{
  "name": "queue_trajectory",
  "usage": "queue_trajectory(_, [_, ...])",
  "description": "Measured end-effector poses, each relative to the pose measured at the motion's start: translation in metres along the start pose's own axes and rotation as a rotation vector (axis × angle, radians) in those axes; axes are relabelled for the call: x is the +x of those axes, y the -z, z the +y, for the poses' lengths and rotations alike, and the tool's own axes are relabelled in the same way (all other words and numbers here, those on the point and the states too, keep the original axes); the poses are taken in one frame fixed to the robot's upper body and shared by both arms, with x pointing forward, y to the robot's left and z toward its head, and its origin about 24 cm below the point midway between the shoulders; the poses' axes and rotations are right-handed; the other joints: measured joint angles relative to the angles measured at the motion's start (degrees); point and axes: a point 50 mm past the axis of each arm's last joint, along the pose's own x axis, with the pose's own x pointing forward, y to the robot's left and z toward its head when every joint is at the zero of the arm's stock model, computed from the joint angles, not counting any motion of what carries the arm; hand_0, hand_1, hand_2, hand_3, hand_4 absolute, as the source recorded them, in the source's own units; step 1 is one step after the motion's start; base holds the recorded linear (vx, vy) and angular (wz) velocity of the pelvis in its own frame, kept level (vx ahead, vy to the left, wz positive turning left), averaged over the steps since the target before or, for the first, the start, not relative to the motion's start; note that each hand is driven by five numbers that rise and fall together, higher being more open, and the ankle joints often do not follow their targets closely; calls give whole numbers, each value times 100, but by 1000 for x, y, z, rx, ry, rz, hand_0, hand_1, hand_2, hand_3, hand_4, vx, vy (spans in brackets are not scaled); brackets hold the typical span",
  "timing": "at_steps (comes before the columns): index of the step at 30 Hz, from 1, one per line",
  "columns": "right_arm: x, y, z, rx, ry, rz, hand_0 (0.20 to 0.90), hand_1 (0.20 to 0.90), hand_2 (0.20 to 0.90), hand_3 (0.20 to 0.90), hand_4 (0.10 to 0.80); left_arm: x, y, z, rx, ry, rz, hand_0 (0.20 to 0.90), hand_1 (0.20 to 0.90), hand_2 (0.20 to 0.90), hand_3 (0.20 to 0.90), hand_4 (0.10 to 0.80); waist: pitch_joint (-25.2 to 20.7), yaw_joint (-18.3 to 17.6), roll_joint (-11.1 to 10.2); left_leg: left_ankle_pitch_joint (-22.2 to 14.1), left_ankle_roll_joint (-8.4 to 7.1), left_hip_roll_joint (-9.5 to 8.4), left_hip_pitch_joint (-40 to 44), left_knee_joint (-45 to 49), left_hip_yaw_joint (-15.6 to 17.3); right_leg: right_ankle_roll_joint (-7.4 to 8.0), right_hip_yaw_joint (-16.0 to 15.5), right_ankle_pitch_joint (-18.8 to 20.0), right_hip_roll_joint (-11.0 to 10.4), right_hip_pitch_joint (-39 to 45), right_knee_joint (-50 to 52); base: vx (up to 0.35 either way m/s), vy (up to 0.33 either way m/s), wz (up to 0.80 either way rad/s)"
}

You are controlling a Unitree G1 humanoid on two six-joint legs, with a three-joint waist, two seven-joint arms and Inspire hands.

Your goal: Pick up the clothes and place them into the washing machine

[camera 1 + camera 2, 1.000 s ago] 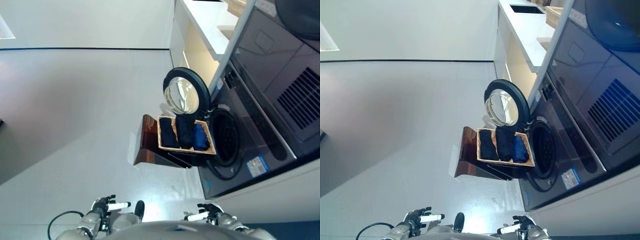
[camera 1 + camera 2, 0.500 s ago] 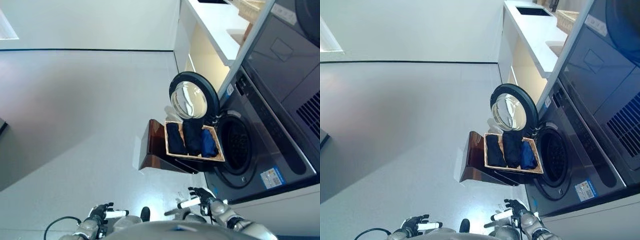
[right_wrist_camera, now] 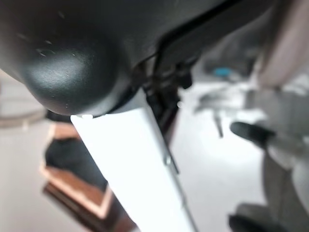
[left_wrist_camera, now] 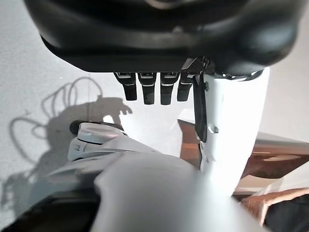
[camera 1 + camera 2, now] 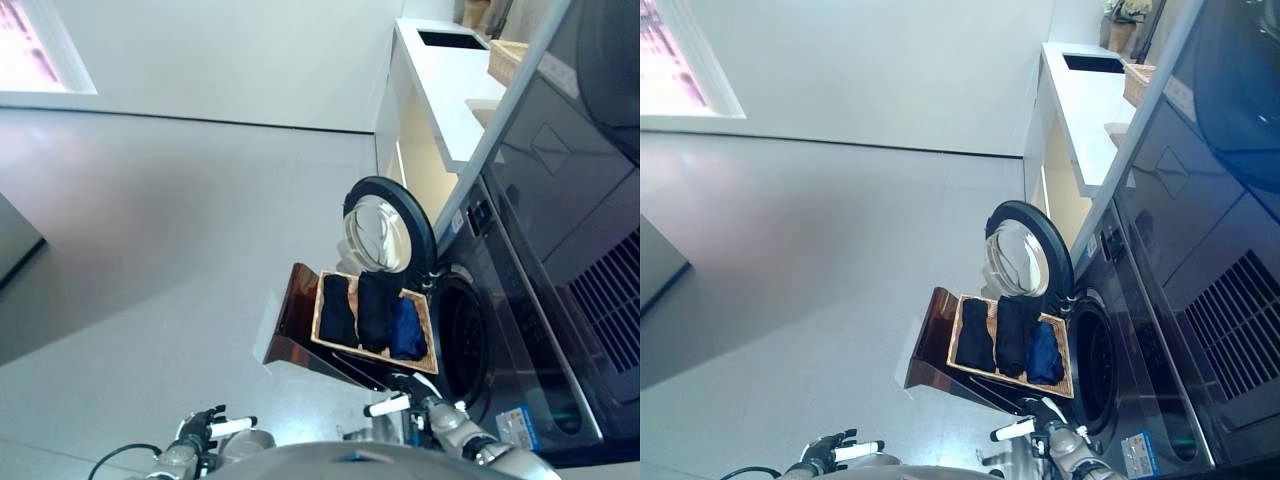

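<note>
Partly hidden right hand (image 5: 428,408); clothes (image 5: 368,313) in basket (image 5: 317,303)

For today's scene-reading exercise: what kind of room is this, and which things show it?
Probably a laundry room: a dark front-loading washing machine with its round glass door open, a wicker tray of folded dark clothes before it, and a white counter.

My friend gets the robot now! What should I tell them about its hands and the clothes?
Left hand: open, empty, low at the robot's left side.
Right hand: empty, raised just short of the basket; fingers open.
Clothes: two dark items and a blue one, all in the wicker basket on the brown stand.
Washing machine: door open, drum right beside the basket.
Done: nothing picked up yet.
Left: grab each item and load the drum.
</note>
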Motion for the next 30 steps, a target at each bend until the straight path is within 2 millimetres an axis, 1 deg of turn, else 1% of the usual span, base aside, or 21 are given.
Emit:
queue_trajectory(1, [0, -1, -3, 4, 9, -1, 900, 900, 900, 900, 800, 1, -2, 1, -2, -4, -3, 900, 900, 900, 900, 800, 54, 7, -17, 45, -71, 78, -62, -296, 27, -15, 8, -25, -19, -11, 0, 186, 58, 13])
queue_trajectory(3, [0, 0, -13, -3, 33, 1, 900, 900, 900, 900, 800, 1, -4, 0, -9, -5, -9, 900, 900, 900, 900, 800, 99, 35, 47, 244, -328, 262, -49, -1196, 38, -4, 127, -38, 9, -133, 4, 157, 70, -6])
queue_trajectory(5, [-1, -1, -24, -7, 67, -5, 900, 900, 900, 900, 800, 1, -6, -5, -17, 2, -17, 900, 900, 900, 900, 800, 129, 150, 260, 263, -338, 354, 1, -1631, 98, 12, 300, -42, 77, -204, 0, 168, 133, -48])
queue_trajectory(6, [0, -5, -28, -1, 85, -15, 900, 900, 900, 900, 800, 1, -4, -6, -22, 3, -12, 900, 900, 900, 900, 800, 137, 190, 393, 414, -121, 364, 75, -1660, 85, 37, 494, -26, 113, -283, -3, 161, 139, -85])
queue_trajectory(7, [1, -11, -25, 1, 79, -36, 900, 900, 900, 900, 800, 1, -3, -4, -37, -7, -9, 900, 900, 900, 900, 800, 144, 235, 384, 480, -50, 296, 82, -1648, 206, 80, 576, -56, 38, -311, -13, 246, 225, -87])
queue_trajectory(8, [1, -15, -23, 5, 71, -53, 900, 900, 900, 900, 800, 0, 1, -2, -47, -14, -4, 900, 900, 900, 900, 800, 151, 284, 401, 548, 111, 286, 74, -1674, 280, 195, 572, -103, 54, -299, 25, 192, 182, -54])
queue_trajectory(9, [2, -17, -18, 11, 60, -52, 900, 900, 900, 900, 800, 0, -1, 2, -47, -25, -9, 900, 900, 900, 900, 800, 140, 284, 412, 623, 191, 331, 92, -1695, 320, 187, 503, -120, 97, -282, 320, 191, 184, -21])
queue_trajectory(10, [2, -17, -15, 15, 52, -49, 900, 900, 900, 900, 800, 0, -1, 5, -45, -31, -11, 900, 900, 900, 900, 800, 126, 290, 387, 623, 193, 327, 130, -1724, 325, 135, 466, -179, 96, -273, 494, 177, 183, -28])
queue_trajectory(11, [3, -23, -3, 26, 27, -61, 900, 900, 900, 900, 800, -1, 1, 16, -38, -59, -7, 900, 900, 900, 900, 800, 5, 320, 153, 702, 236, 196, 224, -1800, 479, 402, 476, -422, -28, -173, 473, 118, 128, -36])
queue_trajectory(13, [4, -30, -1, 26, 22, -79, 900, 900, 900, 900, 800, -4, 13, 18, -38, -66, 35, 900, 900, 900, 900, 800, 14, 317, 200, 805, 290, 135, 247, -1644, 501, 452, 476, -311, -66, 96, 201, 141, 165, -25])
queue_trajectory(14, [4, -29, -2, 23, 25, -71, 900, 900, 900, 900, 800, -5, 18, 17, -36, -65, 58, 900, 900, 900, 900, 800, -34, 315, 135, 744, 355, 16, 253, -1531, 574, 480, 501, -295, -186, 105, 161, 130, 199, -9])
queue_trajectory(15, [5, -29, -4, 19, 32, -62, 900, 900, 900, 900, 800, -4, 17, 16, -36, -64, 54, 900, 900, 900, 900, 800, -66, 328, 168, 711, 399, -38, 252, -1505, 641, 505, 528, -304, -249, 101, 199, 87, 190, -13])
queue_trajectory(17, [6, -37, -8, -29, 56, -68, 900, 900, 900, 900, 800, -3, 10, 16, -14, -64, 30, 900, 900, 900, 900, 800, -4, 376, 79, 590, 525, -197, 145, -1339, 776, 584, 620, -441, -373, -172, 531, -15, 130, -20])
queue_trajectory(18, [6, -40, -9, -43, 61, -75, 900, 900, 900, 900, 800, -3, 8, 15, -4, -61, 21, 900, 900, 900, 900, 800, -12, 383, 92, 567, 557, -175, 110, -1314, 772, 626, 654, -495, -427, -260, 665, -100, 94, -25])
queue_trajectory(19, [7, -48, -12, -83, 72, -93, 900, 900, 900, 900, 800, -2, 2, 15, 11, -54, -3, 900, 900, 900, 900, 800, 51, 370, 26, 508, 643, -224, 11, -1239, 809, 711, 661, -524, -504, -513, 1058, -121, 65, -25])
queue_trajectory(21, [8, -72, -19, -174, 101, -140, 900, 900, 900, 900, 800, 0, -13, 16, 47, -47, -48, 900, 900, 900, 900, 800, 251, 310, 49, 493, 694, -209, -139, -1122, 876, 617, 507, -466, -556, -941, 1636, -88, 15, -24])
queue_trajectory(23, [9, -90, -24, -224, 139, -164, 900, 900, 900, 900, 800, 1, -31, 20, 70, -51, -119, 900, 900, 900, 900, 800, 385, 336, -147, 542, 720, -309, -210, -1165, 1014, 507, 180, -427, -715, -978, 1221, -87, -37, -20])
queue_trajectory(24, [8, -102, -32, -256, 190, -169, 900, 900, 900, 900, 800, 2, -42, 19, 72, -49, -160, 900, 900, 900, 900, 800, 482, 272, -152, 524, 748, -335, -410, -1038, 959, 595, 226, -328, -704, -1023, 1173, -160, -22, 9])
queue_trajectory(26, [6, -119, -50, -259, 269, -175, 900, 900, 900, 900, 800, 3, -64, 16, 57, -46, -222, 900, 900, 900, 900, 800, 730, 313, -46, 551, 715, -313, -698, -890, 857, 624, 394, -345, -601, -1217, 1153, -205, -1, 25])
queue_trajectory(27, [2, -132, -65, -265, 323, -188, 900, 900, 900, 900, 800, 2, -75, 8, 40, -29, -279, 900, 900, 900, 900, 800, 774, 326, -5, 575, 682, -301, -946, -879, 837, 652, 276, -337, -610, -1426, 1132, -206, 36, 16])
queue_trajectory(30, [-15, -170, -117, -276, 498, -230, 900, 900, 900, 900, 800, 1, -85, -14, 51, 44, -322, 900, 900, 900, 900, 800, 1113, 314, 438, 769, 615, -323, -1346, -869, 766, 636, 162, -167, -617, -1752, 1058, -101, 40, 11])
